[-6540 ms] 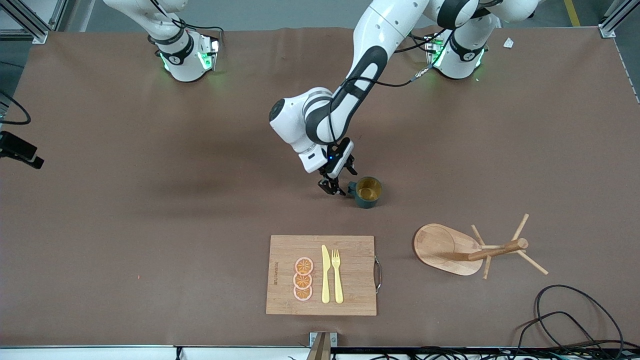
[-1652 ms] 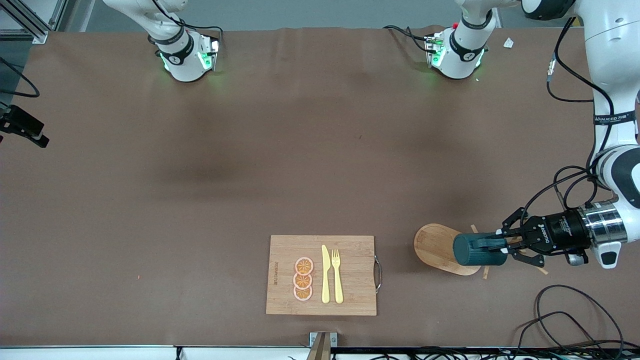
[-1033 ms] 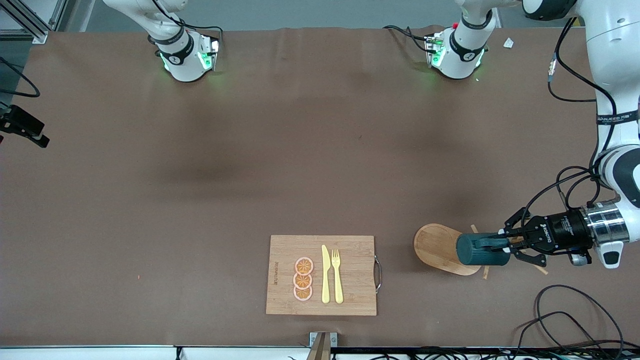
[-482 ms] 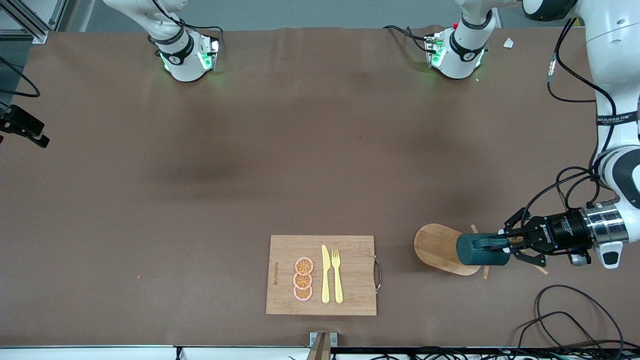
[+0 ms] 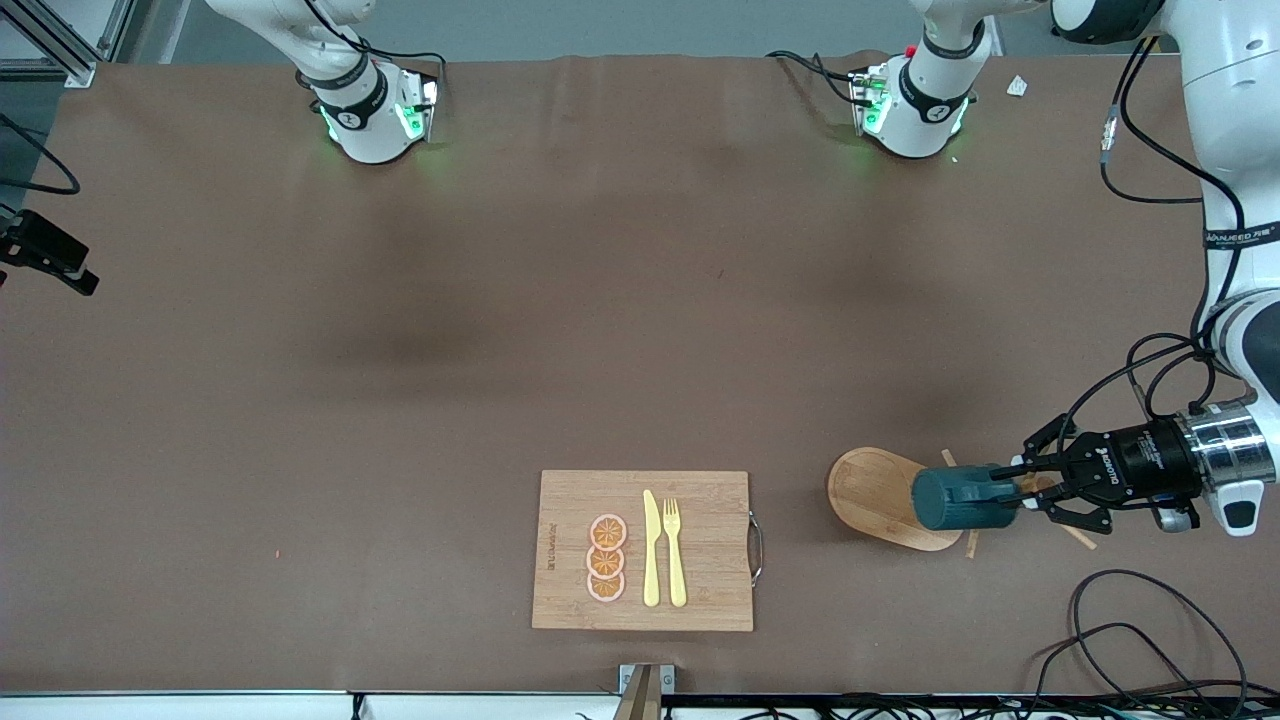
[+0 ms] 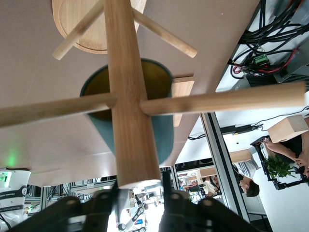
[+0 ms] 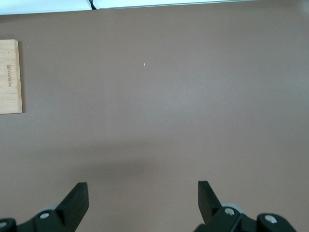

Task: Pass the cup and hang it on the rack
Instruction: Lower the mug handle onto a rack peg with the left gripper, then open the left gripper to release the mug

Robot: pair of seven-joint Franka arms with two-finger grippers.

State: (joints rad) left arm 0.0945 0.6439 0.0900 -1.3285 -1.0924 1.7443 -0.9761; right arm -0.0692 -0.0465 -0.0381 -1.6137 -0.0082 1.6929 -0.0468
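Table [image 5: 300, 420]: rack [image 5: 880, 495] stands near the front-camera edge, toward the left arm's end. Cup [image 5: 960, 500] lies on its side up against the rack's post, over the base's edge; in the left wrist view the post [image 6: 128, 96] crosses the cup's [image 6: 161, 130] mouth. Left gripper [image 5: 1020, 487] sits over the rack's pegs, at the cup. Cutting board [image 5: 645, 550] lies at the middle of the front-camera edge, beside the rack toward the right arm's end. On the board: fruit slices [image 5: 606, 558], knife [image 5: 651, 548], fork [image 5: 675, 550] side by side. Cables [image 5: 1130, 630] lie at the front-camera corner at the left arm's end. Right gripper [image 7: 142, 200] hangs over bare table.
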